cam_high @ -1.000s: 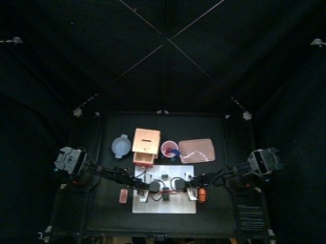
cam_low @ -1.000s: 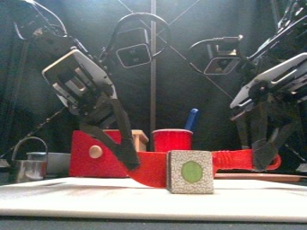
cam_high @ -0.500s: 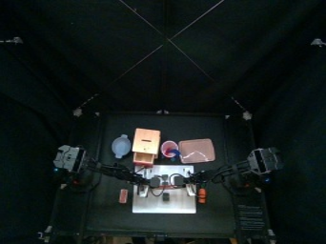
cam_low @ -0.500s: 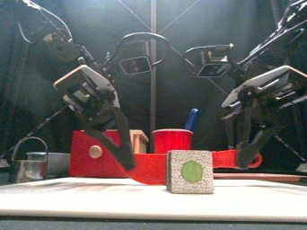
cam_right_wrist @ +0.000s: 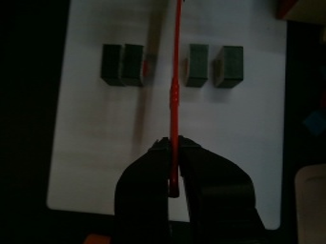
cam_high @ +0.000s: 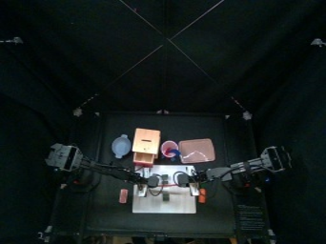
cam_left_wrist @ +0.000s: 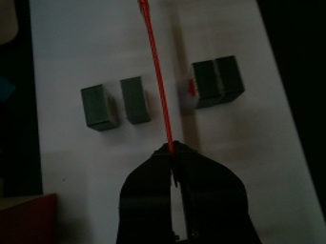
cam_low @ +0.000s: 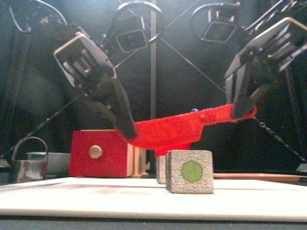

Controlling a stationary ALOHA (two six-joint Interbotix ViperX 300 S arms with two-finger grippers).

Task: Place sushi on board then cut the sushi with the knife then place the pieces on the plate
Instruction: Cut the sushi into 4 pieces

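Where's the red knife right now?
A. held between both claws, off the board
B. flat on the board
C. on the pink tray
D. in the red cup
A: the front view shows the red knife spanning from left claw to right claw, raised above the white board.

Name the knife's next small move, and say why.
Probably shift the red knife sideways over the two sushi blocks that touch, then lower it onto their seam. The left gripper and right gripper hold it raised over the gap between pairs; the other two stand apart.
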